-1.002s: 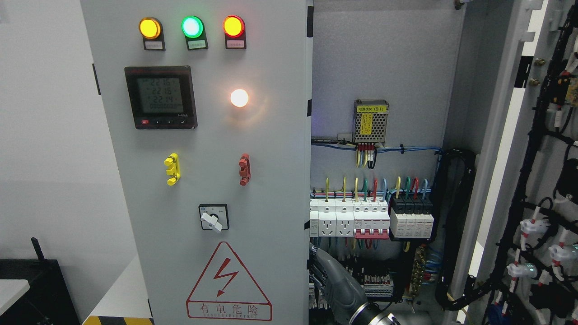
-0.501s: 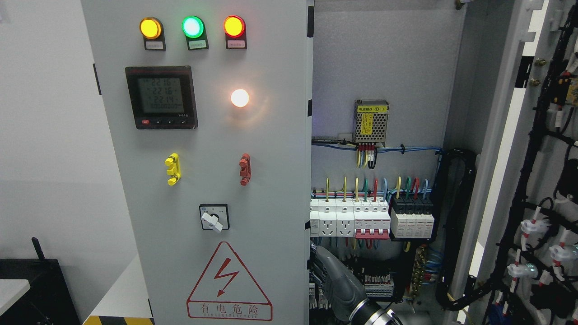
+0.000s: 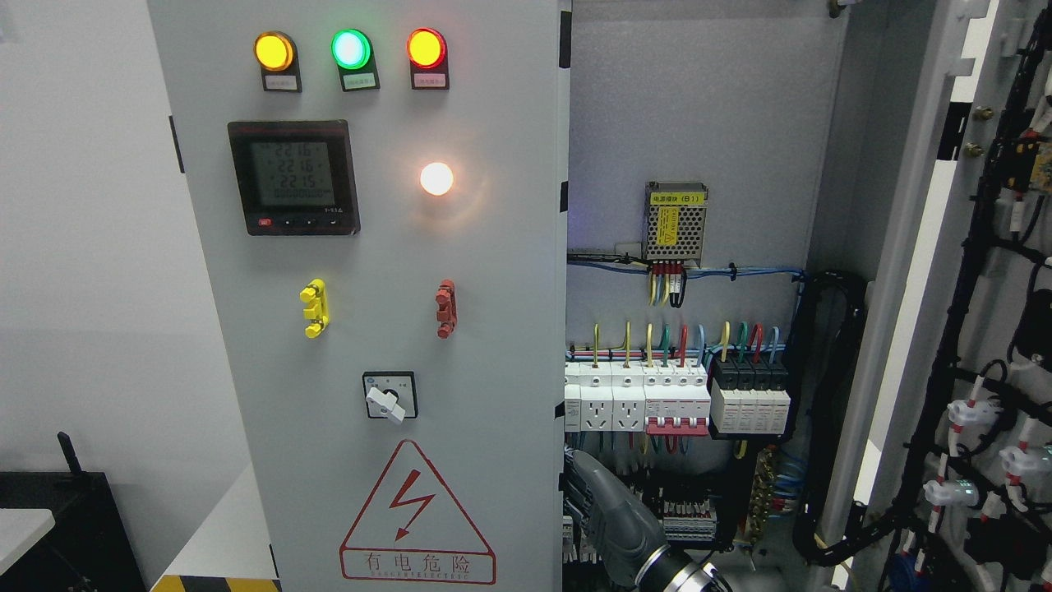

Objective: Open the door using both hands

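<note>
A grey robot hand reaches up from the bottom edge, right of centre, into an electrical cabinet; from which side its arm enters cannot be made out, and whether it grasps anything cannot be told from this angle. The hand sits against the inner edge of the left door, which stands closed in front of it and to its left. Just left of the hand, low on that door, a red warning triangle with a lightning bolt carries the characters 有电危险. Above the triangle are a rotary switch, a yellow handle and a red handle, then a digital meter whose display appears to read 2216, 2216, 2215, and a glowing white lamp. Along the top run amber, green and red indicator lights. Directly above the hand, inside the cabinet, a row of white sockets and breakers is wired in coloured leads. Higher, on the back panel, a power supply bears a yellow label ending "(B1)". Far right of the hand, the right door hangs swung open, showing black cable looms.
</note>
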